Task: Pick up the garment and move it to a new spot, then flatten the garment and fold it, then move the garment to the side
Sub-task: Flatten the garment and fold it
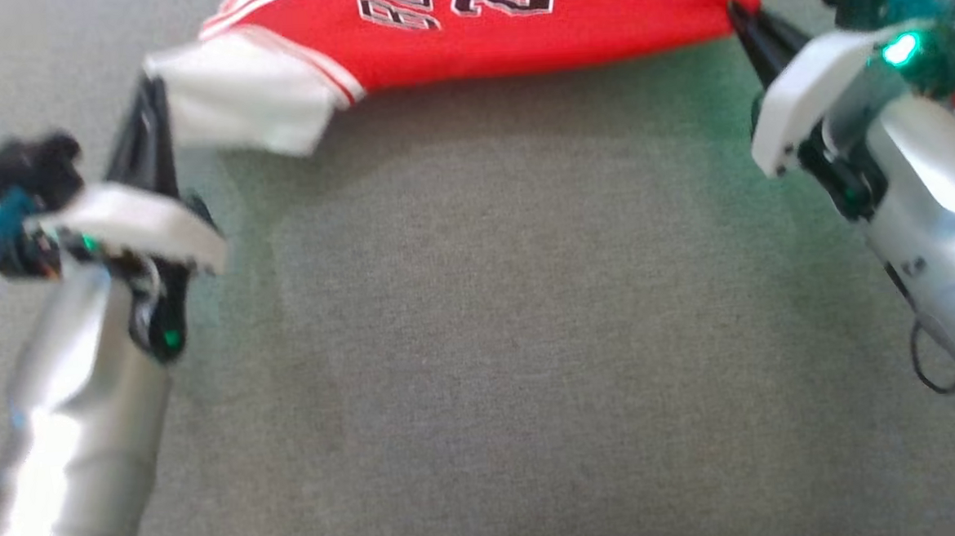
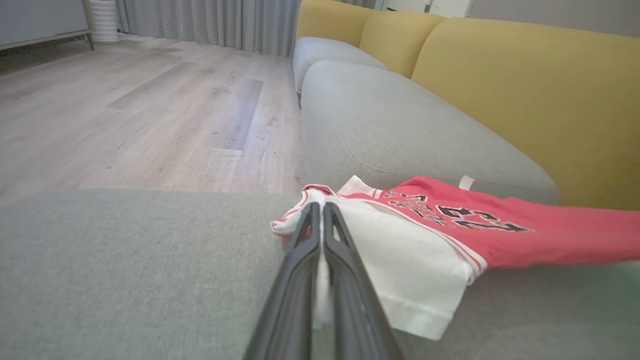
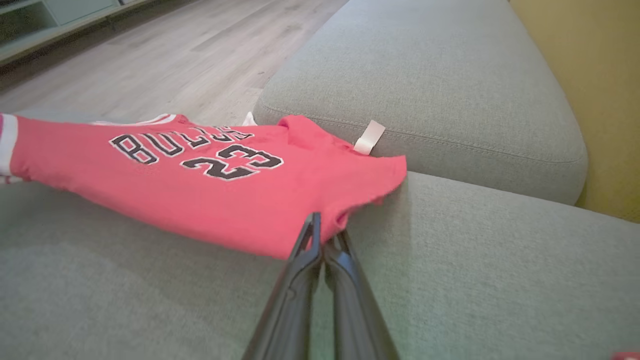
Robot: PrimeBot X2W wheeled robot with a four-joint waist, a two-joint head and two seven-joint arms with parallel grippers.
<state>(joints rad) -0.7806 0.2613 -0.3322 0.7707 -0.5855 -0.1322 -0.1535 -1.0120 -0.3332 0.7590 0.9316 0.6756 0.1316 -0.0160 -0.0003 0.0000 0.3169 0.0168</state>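
grip: left gripper (image 1: 151,93) clamped on white sleeve (image 1: 248,100), 10 o'clock; right gripper (image 1: 738,13) clamped on red hem corner, 1 o'clock | shirt (image 1: 514,21): slung between them, 12 o'clock | risk: thin pinches may slip if arms spread; uneven pull would skew it | room: bare seat (image 1: 481,341) at 6 o'clock; left wrist view, seat edge and floor (image 2: 150,115) at 10 o'clock

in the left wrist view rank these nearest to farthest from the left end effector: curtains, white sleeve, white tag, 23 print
1. white sleeve: pinched in the left end effector.
2. 23 print: to the right, on the red jersey.
3. white tag: at the jersey's far edge, against the next cushion.
4. curtains: across the floor, at the top of the view.
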